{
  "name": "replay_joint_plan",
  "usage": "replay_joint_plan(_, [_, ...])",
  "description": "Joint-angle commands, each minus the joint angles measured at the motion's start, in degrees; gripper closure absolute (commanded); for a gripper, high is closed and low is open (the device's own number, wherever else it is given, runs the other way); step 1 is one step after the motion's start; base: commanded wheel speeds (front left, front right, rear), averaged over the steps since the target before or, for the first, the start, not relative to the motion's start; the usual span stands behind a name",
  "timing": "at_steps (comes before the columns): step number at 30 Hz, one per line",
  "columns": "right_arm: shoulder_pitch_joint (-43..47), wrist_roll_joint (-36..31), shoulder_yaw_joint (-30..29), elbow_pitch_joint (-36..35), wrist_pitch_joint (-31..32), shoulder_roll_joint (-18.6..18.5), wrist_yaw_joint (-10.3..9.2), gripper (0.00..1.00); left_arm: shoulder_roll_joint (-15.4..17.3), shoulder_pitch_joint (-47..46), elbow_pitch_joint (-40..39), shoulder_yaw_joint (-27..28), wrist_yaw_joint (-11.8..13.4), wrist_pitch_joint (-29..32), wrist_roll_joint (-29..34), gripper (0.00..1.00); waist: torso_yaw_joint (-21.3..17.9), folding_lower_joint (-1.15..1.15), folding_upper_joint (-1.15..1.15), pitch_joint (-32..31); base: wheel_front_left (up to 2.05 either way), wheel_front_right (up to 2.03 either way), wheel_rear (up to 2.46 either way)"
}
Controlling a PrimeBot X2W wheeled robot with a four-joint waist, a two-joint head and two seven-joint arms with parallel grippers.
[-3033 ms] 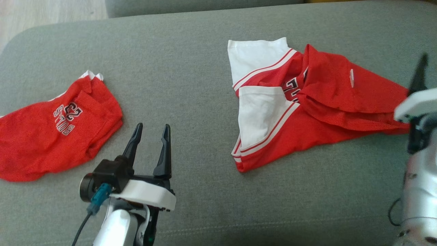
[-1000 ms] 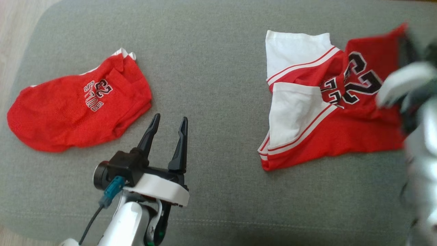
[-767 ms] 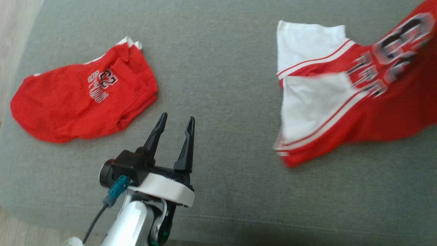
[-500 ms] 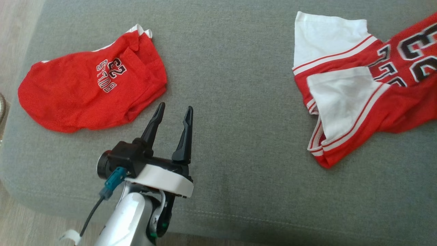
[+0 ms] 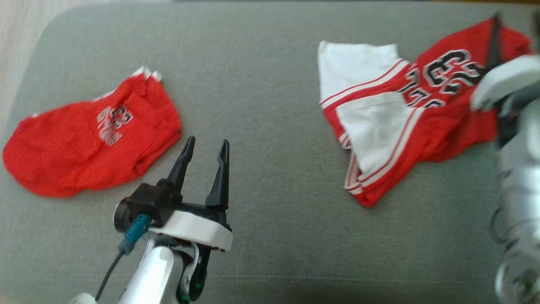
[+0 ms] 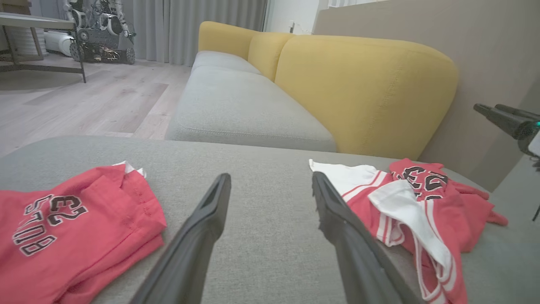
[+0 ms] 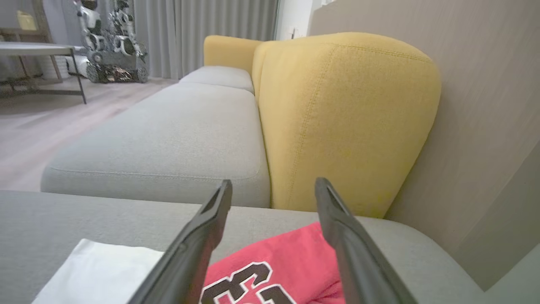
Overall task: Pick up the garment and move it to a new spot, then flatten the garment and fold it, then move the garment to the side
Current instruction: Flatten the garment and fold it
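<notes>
The garment (image 5: 438, 126), a red and white jersey with a black 23, lies rumpled on the right of the grey cushion (image 5: 270, 84). It also appears in the left wrist view (image 6: 422, 198) and under my right fingers (image 7: 295, 261). My right gripper (image 7: 273, 185) hangs open and empty over the jersey's far right part; one of its dark fingers (image 5: 492, 46) stands blurred at the right edge. My left gripper (image 5: 207, 142) (image 6: 270, 179) is open and empty above bare cushion between the two garments.
A second red garment (image 5: 84, 147) (image 6: 76, 228) lies folded on the cushion's left part. Behind the cushion stand a yellow sofa back (image 7: 337, 114), a grey seat (image 6: 236, 109) and a beige wall (image 7: 485, 105). Wooden floor (image 5: 17, 38) borders the cushion's left edge.
My right gripper has opened and let go of the jersey's red panel, which now lies turned over with the 23 showing. The head camera has shifted. The left arm has held still.
</notes>
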Motion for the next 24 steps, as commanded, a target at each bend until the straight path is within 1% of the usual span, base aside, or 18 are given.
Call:
replay_joint_plan(1, [0.6, 2.16, 2.35, -2.69, -1.26, 1.66, -0.04, 0.0, 0.21, -0.79, -1.87, 1.79, 0.31, -0.29, 0.09, 0.0, -2.77, 0.0, 0.0, -3.08, 0.0, 0.0, 0.0])
replay_joint_plan(4, [6.55, 7.76, 6.29, -6.43, -2.18, 4.15, -0.04, 0.0, 0.21, 0.05, -1.98, 1.7, 0.73, -0.29, -0.34, 0.0, -4.45, 0.0, 0.0, -5.11, 0.0, 0.0, 0.0])
replay_joint_plan(6, [11.47, 11.84, 8.91, -10.5, -2.41, 5.2, -0.04, 0.0, 0.21, 0.62, -2.01, 1.67, 1.03, -0.29, -0.56, 0.0, -5.58, 0.0, 0.0, -5.97, 0.0, 0.0, 0.0])
replay_joint_plan(9, [19.66, 17.7, 11.62, -18.45, -2.53, 6.23, -0.04, 0.0, 0.21, 1.18, -1.98, 1.63, 1.1, -0.29, -0.95, 0.0, -7.23, 0.0, 0.0, -6.29, 0.0, 0.0, 0.0])
replay_joint_plan(12, [27.62, 21.07, 14.01, -27.45, -2.57, 6.73, -0.04, 0.0, 0.21, 1.14, -1.54, 1.74, 0.99, -0.29, -1.5, 0.0, -8.95, 0.0, 0.0, -5.48, 0.0, 0.0, 0.0])
replay_joint_plan(14, [31.89, 22.59, 15.49, -32.54, -2.58, 6.88, -0.04, 0.0, 0.21, 1.01, -0.91, 1.86, 0.79, -0.29, -1.75, 0.0, -10.19, 0.0, 0.0, -5.07, 0.0, 0.0, 0.0])
replay_joint_plan(17, [36.2, 23.78, 17.74, -38.11, -2.59, 6.94, -0.04, 0.0, 0.21, 0.62, 0.16, 1.9, 0.48, -0.29, -2.25, 0.0, -11.82, 0.0, 0.0, -4.34, 0.0, 0.0, 0.0])
replay_joint_plan(20, [38.47, 24.7, 18.74, -41.88, -2.07, 6.96, -0.04, 0.0, 0.21, -0.33, 1.86, 1.79, 0.13, -0.29, -2.86, 0.0, -13.14, 0.0, 0.0, -3.51, 0.0, 0.0, 0.0])
replay_joint_plan(21, [38.47, 24.7, 18.74, -41.88, -2.07, 6.96, -0.04, 0.0, 0.21, -0.33, 1.86, 1.79, 0.13, -0.29, -2.86, 0.0, -13.14, 0.0, 0.0, -3.51, 0.0, 0.0, 0.0])
replay_joint_plan(24, [39.86, 25.4, 18.77, -44.6, -1.2, 6.97, -0.04, 0.0, 0.21, -2.28, 4.98, 0.62, -0.59, -0.29, -4.88, 0.0, -14.5, 0.0, 0.0, -2.39, 0.0, 0.0, 0.0])
